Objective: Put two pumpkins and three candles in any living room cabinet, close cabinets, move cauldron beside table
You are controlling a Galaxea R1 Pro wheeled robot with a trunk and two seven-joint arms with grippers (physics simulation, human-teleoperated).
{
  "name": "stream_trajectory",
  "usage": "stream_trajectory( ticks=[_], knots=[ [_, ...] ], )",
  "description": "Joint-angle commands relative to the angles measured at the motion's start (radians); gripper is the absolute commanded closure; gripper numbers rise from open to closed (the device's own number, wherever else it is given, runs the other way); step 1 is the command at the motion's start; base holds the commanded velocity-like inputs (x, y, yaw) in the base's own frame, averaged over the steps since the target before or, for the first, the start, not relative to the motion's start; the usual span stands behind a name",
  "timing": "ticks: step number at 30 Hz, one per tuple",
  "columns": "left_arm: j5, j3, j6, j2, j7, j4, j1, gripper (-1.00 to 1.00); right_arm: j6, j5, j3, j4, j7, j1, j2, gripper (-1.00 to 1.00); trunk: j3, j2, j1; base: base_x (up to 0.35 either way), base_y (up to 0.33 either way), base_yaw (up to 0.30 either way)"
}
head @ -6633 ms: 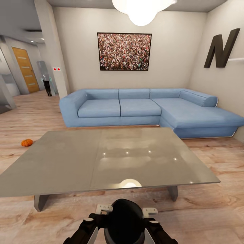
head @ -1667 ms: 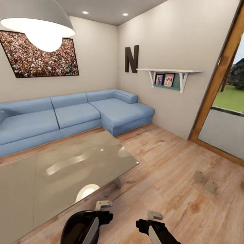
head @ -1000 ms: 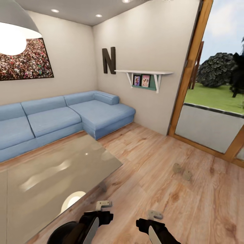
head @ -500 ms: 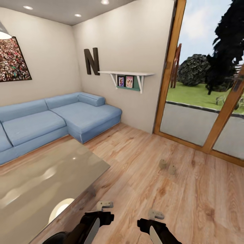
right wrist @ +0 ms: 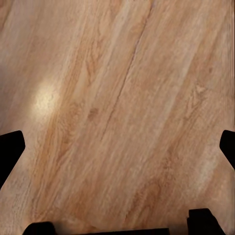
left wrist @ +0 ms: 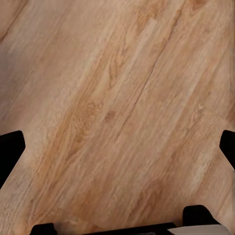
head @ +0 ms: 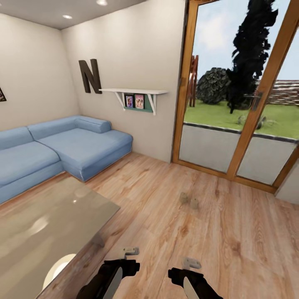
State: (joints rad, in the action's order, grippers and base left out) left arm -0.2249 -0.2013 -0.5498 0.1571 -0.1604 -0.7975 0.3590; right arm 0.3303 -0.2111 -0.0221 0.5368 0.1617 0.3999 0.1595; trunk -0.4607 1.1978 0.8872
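Candles: two short pale cylinders (head: 189, 200) stand just beside each other on the plank floor (head: 216, 241), out in the open between the glass door (head: 232, 124) and the low surface (head: 45, 224); at this range I would not swear to their colours.
Stage: robot on its way, nothing in its grasp; the candles lie ahead, slightly right of centre, so they look like the next thing to fetch.
Left hand (head: 118, 270): tucked low in front of the trunk, a carrying posture for driving. In the left wrist view its fingers (left wrist: 11, 149) sit at the far edges over bare floor, spread wide and empty.
Right hand (head: 189, 272): held the same way beside it, fingers (right wrist: 11, 147) likewise parted over bare planks.
Sofa (head: 62, 145): blue, against the wall behind the surface.
Next need: close in until the candles are within reach, then lower an arm.
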Motion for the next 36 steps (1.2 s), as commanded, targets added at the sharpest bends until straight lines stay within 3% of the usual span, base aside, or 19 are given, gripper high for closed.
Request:
stream_trajectory(
  ticks=[1,36],
  knots=[
    [-0.011,-0.003,-0.004,-0.001,-0.009,-0.002,0.0,-1.0,0.004,-0.009,-0.002,0.002,0.007,0.0,0.0,-1.0,0.002,-0.007,-0.004,0.0,0.0,-0.281],
    [-0.012,-0.007,-0.004,-0.001,-0.01,-0.006,0.0,-1.0,0.004,-0.01,-0.002,0.002,0.006,0.0,0.0,-1.0,0.112,-0.252,-0.138,0.0,0.0,-0.279]
  ],
)
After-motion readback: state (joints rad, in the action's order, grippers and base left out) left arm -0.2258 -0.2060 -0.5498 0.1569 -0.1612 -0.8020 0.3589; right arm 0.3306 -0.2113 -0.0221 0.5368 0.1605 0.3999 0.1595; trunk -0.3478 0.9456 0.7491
